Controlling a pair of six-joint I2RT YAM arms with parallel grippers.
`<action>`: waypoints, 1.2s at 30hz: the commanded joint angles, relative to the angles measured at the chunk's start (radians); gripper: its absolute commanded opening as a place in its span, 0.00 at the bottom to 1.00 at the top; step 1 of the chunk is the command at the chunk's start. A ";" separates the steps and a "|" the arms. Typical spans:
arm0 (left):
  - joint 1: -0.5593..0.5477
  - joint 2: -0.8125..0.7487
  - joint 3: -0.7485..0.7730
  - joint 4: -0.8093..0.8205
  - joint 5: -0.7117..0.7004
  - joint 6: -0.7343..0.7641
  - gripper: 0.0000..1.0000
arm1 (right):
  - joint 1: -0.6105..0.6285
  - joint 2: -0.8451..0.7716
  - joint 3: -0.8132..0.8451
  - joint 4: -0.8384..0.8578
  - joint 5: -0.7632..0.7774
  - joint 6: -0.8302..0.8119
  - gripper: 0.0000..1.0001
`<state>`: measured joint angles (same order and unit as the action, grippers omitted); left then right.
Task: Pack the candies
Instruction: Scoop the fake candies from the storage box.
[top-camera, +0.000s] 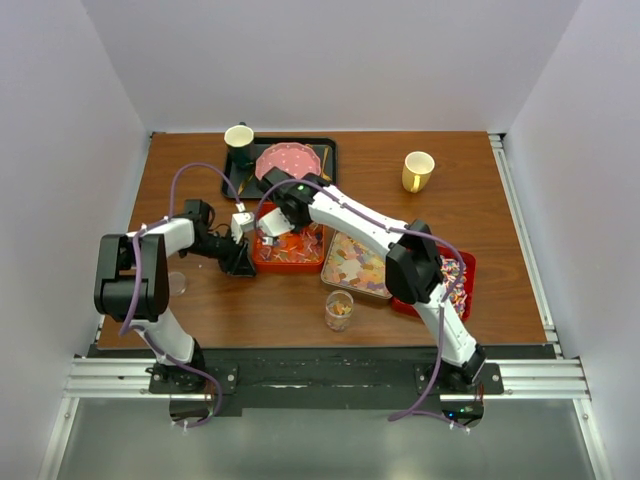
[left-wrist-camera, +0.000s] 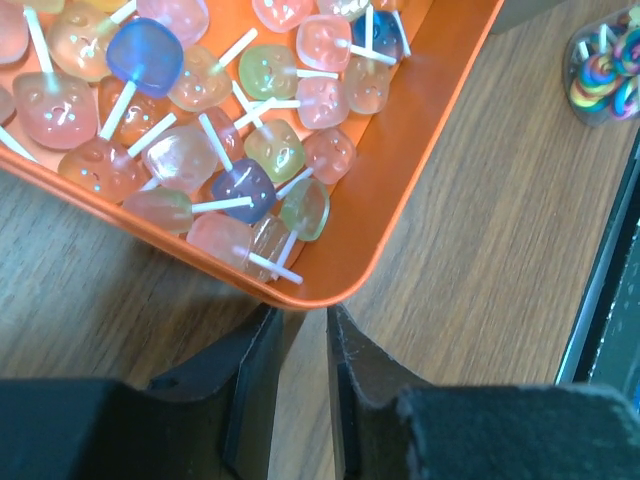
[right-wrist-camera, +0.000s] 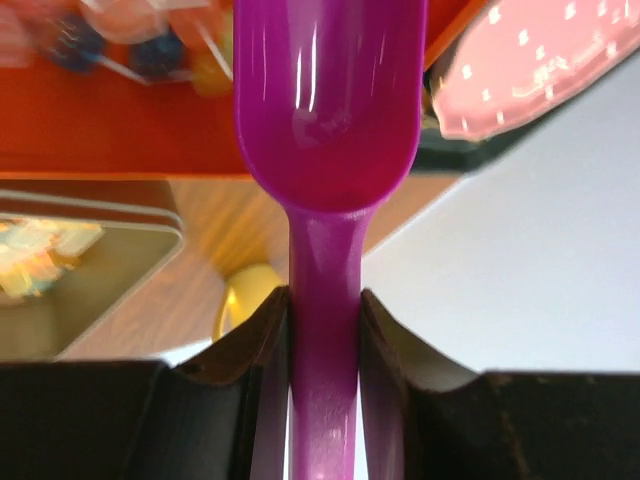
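Pastel translucent candies (left-wrist-camera: 245, 150) on white sticks lie heaped in an orange tray (left-wrist-camera: 420, 120), which in the top view is the red tray (top-camera: 262, 264) at mid-table. My left gripper (left-wrist-camera: 300, 315) sits at that tray's near corner. Its jaws are a narrow gap apart, with bare wood showing between them and the tips right under the rim. My right gripper (right-wrist-camera: 325, 300) is shut on the handle of a purple scoop (right-wrist-camera: 330, 100). The scoop's bowl is empty and hangs over the tray's edge. In the top view the right gripper (top-camera: 268, 228) hovers above the tray's back edge.
A clear cup (top-camera: 339, 310) holding a few swirled candies stands near the front. A tin of pastel candies (top-camera: 355, 265) and a red tray (top-camera: 468, 262) lie to the right. At the back are a black tray (top-camera: 328, 148), a pink plate (top-camera: 290, 160), a dark mug (top-camera: 238, 140) and a yellow mug (top-camera: 418, 170).
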<state>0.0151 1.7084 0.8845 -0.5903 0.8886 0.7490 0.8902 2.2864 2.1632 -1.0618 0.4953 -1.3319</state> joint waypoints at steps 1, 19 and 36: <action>-0.003 0.016 0.021 0.038 0.033 -0.017 0.28 | 0.073 -0.085 -0.054 -0.012 -0.147 -0.006 0.00; 0.002 0.022 0.021 0.032 0.039 0.004 0.27 | -0.051 -0.059 0.093 -0.043 -0.061 -0.217 0.00; 0.008 0.019 0.019 0.024 0.055 0.019 0.24 | -0.048 -0.123 -0.109 -0.023 0.081 -0.573 0.00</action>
<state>0.0135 1.7309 0.8845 -0.5739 0.8970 0.7441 0.8425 2.2227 2.0941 -1.0515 0.4961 -1.7786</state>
